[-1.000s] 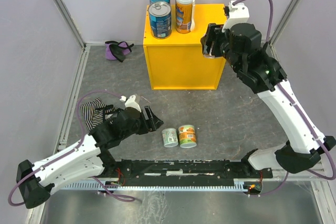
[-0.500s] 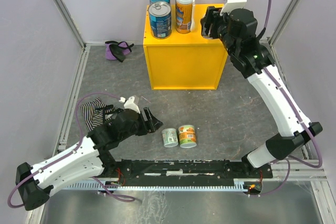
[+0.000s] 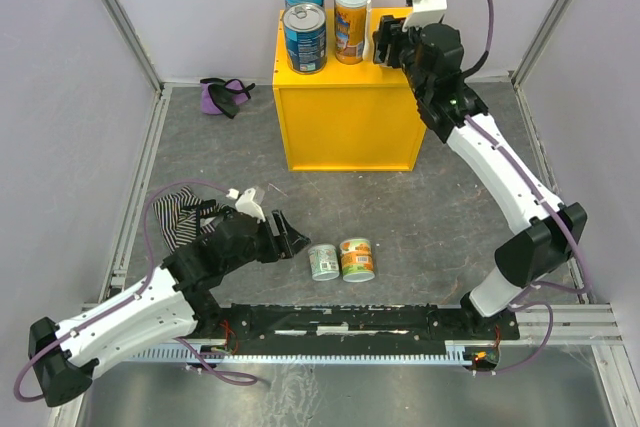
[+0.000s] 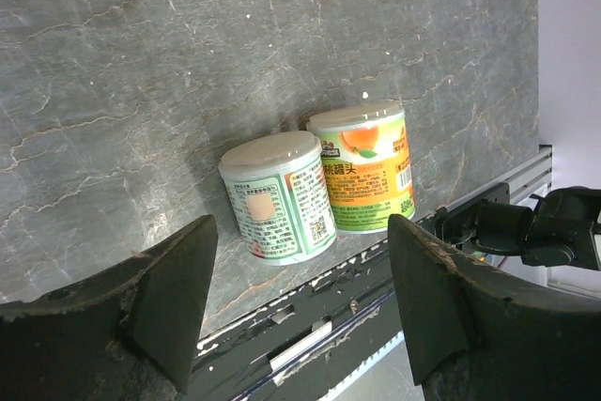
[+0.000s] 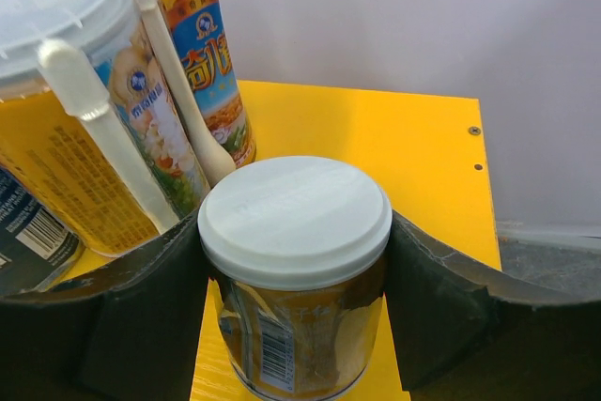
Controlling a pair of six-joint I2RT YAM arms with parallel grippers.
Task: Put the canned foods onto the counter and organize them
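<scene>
Cans sit in two groups. On the flat top of the yellow box (image 3: 345,122) stand two blue-labelled cans (image 3: 305,39), one behind the other, and beside them two tall orange cans (image 3: 351,25), also front and back. The right fingers (image 3: 383,45) reach over the box's right part. From above, the wrist hides whatever they carry.

The right wrist view settles it. Both fingers press the sides of a white-lidded can (image 5: 294,269), which is upright with an amber wall and a barcode. Its base runs out at the lower edge of that view, so I cannot tell whether it rests on the yellow top or hangs just above it. Its label is too dark to read. In this view the tall cans are cut off at the top and left, and white spoons (image 5: 103,129) are fixed along their sides. Only a dark barcoded corner of a blue can shows.

On the grey desk (image 3: 450,217), near the front rail, a pale-green can (image 4: 277,196) and a short orange can (image 4: 364,168) lie on their sides and touch each other. The left fingers (image 3: 290,235) are just beside the green one, spread apart with nothing between them. Their roots fall below the wrist view's edge.

A striped cloth (image 3: 172,215) lies partly under the left arm. A purple cloth bundle (image 3: 225,95) lies by the far left wall.
</scene>
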